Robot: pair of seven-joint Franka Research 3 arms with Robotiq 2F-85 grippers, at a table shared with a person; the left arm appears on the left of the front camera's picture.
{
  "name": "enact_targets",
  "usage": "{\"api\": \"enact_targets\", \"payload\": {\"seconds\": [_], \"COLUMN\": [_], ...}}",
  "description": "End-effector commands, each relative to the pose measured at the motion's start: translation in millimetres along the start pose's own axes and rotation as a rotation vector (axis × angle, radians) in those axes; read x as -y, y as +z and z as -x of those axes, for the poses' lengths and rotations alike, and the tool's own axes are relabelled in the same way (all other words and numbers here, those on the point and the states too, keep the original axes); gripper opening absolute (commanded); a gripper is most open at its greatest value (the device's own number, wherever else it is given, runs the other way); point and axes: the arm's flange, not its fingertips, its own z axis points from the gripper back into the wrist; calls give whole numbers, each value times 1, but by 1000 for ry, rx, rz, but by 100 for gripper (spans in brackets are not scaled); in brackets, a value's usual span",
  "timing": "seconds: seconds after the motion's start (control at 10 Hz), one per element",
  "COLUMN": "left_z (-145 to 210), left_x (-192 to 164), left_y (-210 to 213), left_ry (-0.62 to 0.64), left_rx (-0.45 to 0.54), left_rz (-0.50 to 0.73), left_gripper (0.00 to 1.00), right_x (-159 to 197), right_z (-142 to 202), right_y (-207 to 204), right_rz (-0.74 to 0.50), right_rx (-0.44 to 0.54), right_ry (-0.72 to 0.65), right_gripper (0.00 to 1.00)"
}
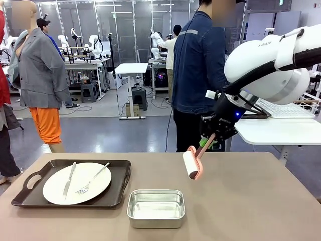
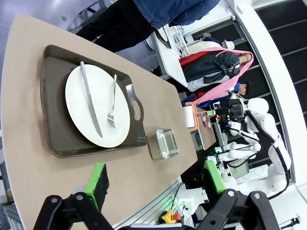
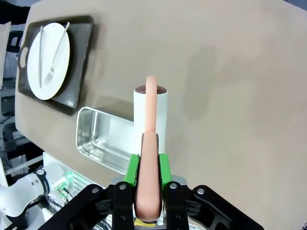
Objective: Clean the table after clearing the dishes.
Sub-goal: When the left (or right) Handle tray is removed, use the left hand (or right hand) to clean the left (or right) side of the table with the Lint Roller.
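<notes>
The table [image 1: 251,201] is bare on its right half, free from near edge to far. On the left a dark tray [image 1: 123,181] with its plate [image 1: 55,190] (knife [image 1: 69,179] and fork [image 1: 93,179] on it) fills the room. The steel pan [image 1: 156,221] stands just beside it, near the front edge. The lint roller [image 1: 191,165] in the right gripper [image 1: 208,143] hangs over the middle, and a person [image 1: 198,65] stands at the far side.

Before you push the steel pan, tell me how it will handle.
The pan looks thin-walled and empty, so probably light. Its flat, low shape should slide on the table rather than tip or roll. Its shiny walls may be slippery, though the rolled rim could give some hold.
</notes>
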Motion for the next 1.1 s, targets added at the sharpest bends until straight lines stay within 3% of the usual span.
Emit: {"api": "enact_targets", "payload": {"seconds": [0.0,0.1,0.2,0.5,1.0], "left_z": [2,2,2,2,2], "left_x": [1,1,1,1,1], "left_y": [3,3,3,3,3], "left_ry": [-8,-8,-8,-8,-8], "left_rx": [4,4,4,4,4], "left_rz": [12,12,12,12,12], "left_gripper": [100,100,100,100,100], "right_x": [-4,-4,-3,47,99], "right_z": [-2,-2,-1,-1,-4], "right_y": [7,7,3,-31,-85], "right_rz": [-7,-7,-4,-196,-293], "right_rx": [-15,-15,-7,-41,-25], "right_ry": [20,20,6,-131,-171], "right_gripper": [0,0,21,21,21]}}
